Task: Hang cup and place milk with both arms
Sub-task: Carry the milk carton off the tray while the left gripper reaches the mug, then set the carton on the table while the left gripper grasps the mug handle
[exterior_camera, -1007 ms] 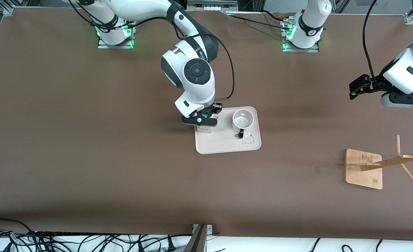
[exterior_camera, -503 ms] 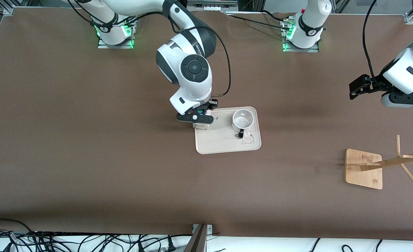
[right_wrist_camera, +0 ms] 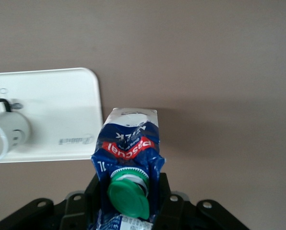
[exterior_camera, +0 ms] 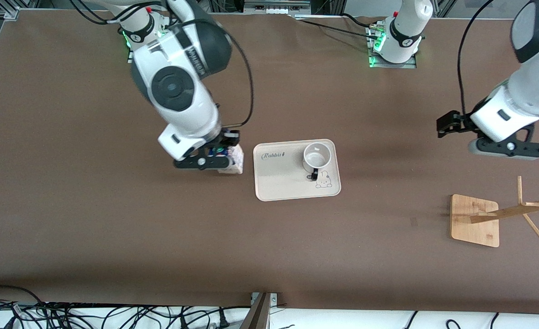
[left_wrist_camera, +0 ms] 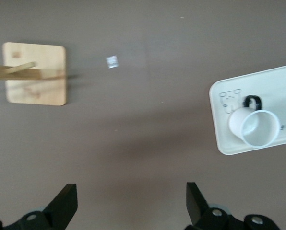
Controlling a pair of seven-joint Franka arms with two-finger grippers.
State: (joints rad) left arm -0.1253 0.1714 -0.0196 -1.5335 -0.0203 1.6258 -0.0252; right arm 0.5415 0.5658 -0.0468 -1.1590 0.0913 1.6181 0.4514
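Observation:
My right gripper [exterior_camera: 214, 157] is shut on the milk carton [exterior_camera: 231, 161] and holds it just off the tray, over the bare table at the right arm's end of the tray. In the right wrist view the carton [right_wrist_camera: 128, 148] shows its blue and red print and green cap [right_wrist_camera: 128, 195] between the fingers [right_wrist_camera: 92, 196]. The white cup [exterior_camera: 317, 156] stands upright on the cream tray [exterior_camera: 292, 183], its black handle toward the front camera; it also shows in the left wrist view [left_wrist_camera: 255, 127]. My left gripper [exterior_camera: 452, 122] is open and empty, up over the table near the left arm's end.
A wooden cup rack with a square base [exterior_camera: 475, 220] and slanted pegs [exterior_camera: 532, 208] stands near the left arm's end, nearer the front camera. It shows in the left wrist view [left_wrist_camera: 35, 74]. A small white tag [left_wrist_camera: 112, 62] lies on the brown mat.
My right gripper has carried the milk carton off the tray toward the right arm's end. My left arm has shifted slightly toward the tray.

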